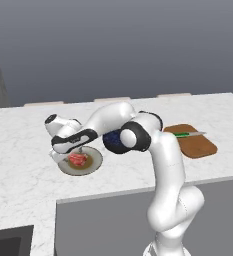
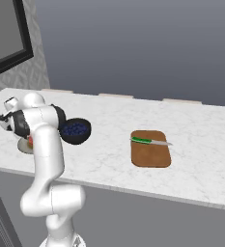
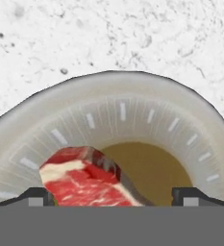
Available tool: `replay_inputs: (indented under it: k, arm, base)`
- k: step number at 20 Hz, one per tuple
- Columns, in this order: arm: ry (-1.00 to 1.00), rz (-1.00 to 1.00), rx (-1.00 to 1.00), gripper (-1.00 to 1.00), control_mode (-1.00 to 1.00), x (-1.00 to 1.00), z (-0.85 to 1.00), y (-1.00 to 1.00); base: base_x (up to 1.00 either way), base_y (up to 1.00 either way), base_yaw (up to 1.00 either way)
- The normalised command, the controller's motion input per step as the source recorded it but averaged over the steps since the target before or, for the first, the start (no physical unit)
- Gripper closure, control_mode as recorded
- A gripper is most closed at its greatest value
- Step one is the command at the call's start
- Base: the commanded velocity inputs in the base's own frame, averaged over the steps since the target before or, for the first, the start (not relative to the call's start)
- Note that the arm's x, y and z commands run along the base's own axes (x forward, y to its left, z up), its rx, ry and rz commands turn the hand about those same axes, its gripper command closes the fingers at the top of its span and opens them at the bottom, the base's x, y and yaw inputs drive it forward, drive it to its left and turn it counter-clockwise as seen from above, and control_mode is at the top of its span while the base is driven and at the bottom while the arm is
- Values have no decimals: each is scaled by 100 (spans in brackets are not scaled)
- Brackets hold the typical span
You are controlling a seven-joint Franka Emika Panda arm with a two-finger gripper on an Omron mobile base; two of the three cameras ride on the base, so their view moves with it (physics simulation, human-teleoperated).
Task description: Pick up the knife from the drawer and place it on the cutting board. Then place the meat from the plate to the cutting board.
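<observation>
White marble counter runs across the kitchen under a plain grey wall, and on it the cutting board (image 1: pixel 190 140) lies off to the right with the knife (image 1: pixel 187 133) already resting across its far edge, green handle to the left and blade to the right. Well apart from the board, on the left, sits the plate (image 1: pixel 90 165) with the meat (image 1: pixel 77 159) on its brownish centre, and a dark blue bowl (image 2: pixel 76 130) stands just beside the plate, between it and the board. Above the plate hangs the gripper (image 3: pixel 113 196), its two dark fingertips (image 3: pixel 36 196) spread wide, one on each side of the steak and not touching it, so the jaws stand open and empty. From the hand view the meat lies left of the midline between the tips, closer to the left one. The piece looks small, light and soft, probably slick on its raw faces, so it may squash or slide out under a hard pinch. A sound hold would likely be across its thick middle, low down near the plate, with the hand shifted a little toward the meat first. The shallow plate may skid on the smooth marble if a finger catches its rim.
</observation>
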Motion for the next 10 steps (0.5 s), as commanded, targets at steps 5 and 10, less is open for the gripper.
replay_inputs:
  k: [5, 10]
  arm:
    - [0, 0, 0, -100, -100, -6, -27, -3]
    - [0, 0, 0, 100, -100, -36, -16, -14]
  base:
    - [0, 0, 0]
    - [0, 0, 0]
